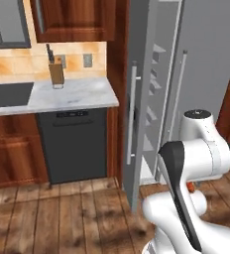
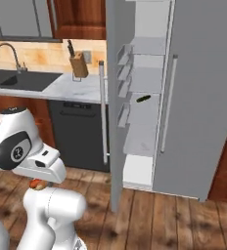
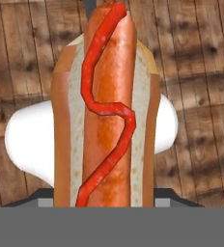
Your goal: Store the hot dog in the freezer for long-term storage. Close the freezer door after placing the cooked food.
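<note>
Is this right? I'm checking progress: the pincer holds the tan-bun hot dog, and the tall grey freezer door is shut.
Not quite. The pincer does hold the tan-bun hot dog, but the tall grey freezer door stands open, as the right base view shows.

Glossy white rounded arm (image 1: pixel 206 149) with black joint band and round logo.

You get even, bright rendered light, soft shadowing in the freezer (image 2: pixel 144 88), mild blur, no glare

No readable text, labels or numbers anywhere.
</note>
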